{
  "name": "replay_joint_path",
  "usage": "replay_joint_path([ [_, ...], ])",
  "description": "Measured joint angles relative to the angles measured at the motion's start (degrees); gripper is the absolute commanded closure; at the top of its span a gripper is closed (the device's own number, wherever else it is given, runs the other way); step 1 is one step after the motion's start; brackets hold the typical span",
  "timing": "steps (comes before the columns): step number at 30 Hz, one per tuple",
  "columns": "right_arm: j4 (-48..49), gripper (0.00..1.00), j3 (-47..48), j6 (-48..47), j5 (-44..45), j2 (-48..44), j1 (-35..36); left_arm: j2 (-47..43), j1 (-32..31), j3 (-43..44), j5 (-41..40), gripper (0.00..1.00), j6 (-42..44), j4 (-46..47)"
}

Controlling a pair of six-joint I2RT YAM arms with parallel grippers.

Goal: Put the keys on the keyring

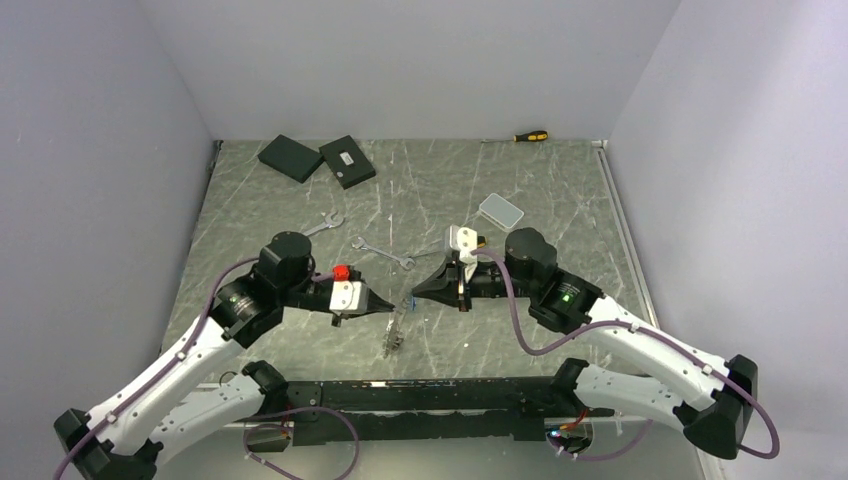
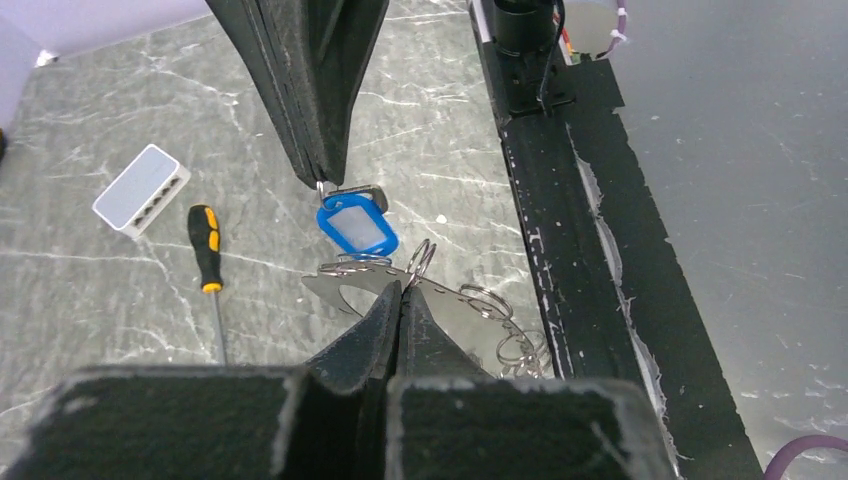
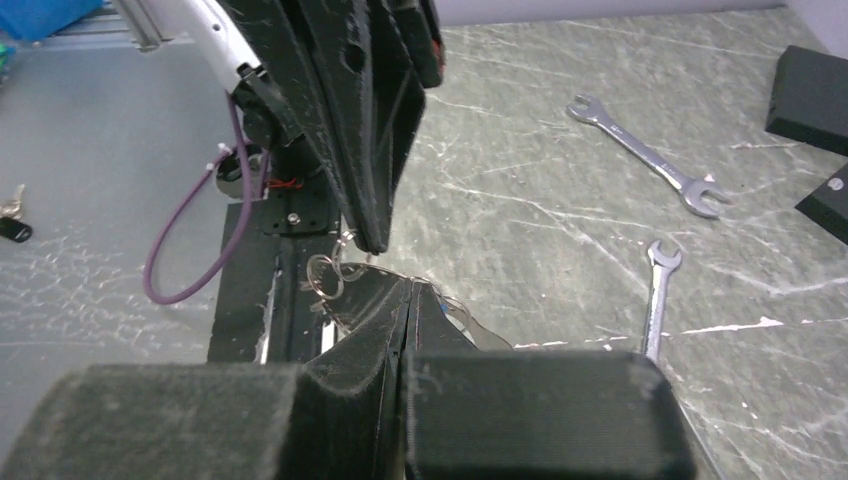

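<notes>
- The bunch of split rings (image 2: pixel 350 285), which included a flat silver plate and a blue key tag (image 2: pixel 357 228), sat directly between the two gripper tips.
- Left gripper (image 2: pixel 400 295): fingers pressed together, pinching a split ring on the plate.
- Right gripper (image 2: pixel 322 178): fingers pressed together, pinching the small ring that carried the tag.
- The near spanner (image 1: pixel 383 253) lay flat on the table just beyond the tips. It touched neither gripper.
- The far spanner (image 1: pixel 322 224) lay by the left wrist, apart from the bunch.
</notes>
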Motion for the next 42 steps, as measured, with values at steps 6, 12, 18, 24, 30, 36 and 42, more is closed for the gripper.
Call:
replay_joint_path([
  [6,-5.2,1.00,3.0,-1.0,-2.3,0.6,0.0,4.0,0.0,1.7,2.5,1.00,0.3,-0.2],
  [12,-7.9,1.00,4.6,-1.1,-5.2,3.0,0.0,6.2,0.0,3.6,3.9,1.00,2.1,-2.1],
  [18,-9.0,1.00,5.0,-0.3,-7.2,5.6,0.0,7.4,0.0,4.1,4.6,1.00,4.3,-3.5],
  [24,-9.0,1.00,5.7,1.1,-8.1,7.3,0.0,7.7,0.0,4.0,4.7,1.00,5.7,-3.9],
  [30,-8.9,1.00,6.9,2.1,-8.0,8.4,0.0,8.2,0.0,4.0,4.9,1.00,7.6,-4.5],
  [36,-7.8,1.00,7.4,3.4,-7.9,8.8,0.0,8.6,0.0,4.0,4.8,1.00,8.5,-5.5],
  [42,-7.7,1.00,7.6,4.1,-8.0,9.7,0.0,8.5,0.0,4.0,4.7,1.00,8.9,-5.4],
])
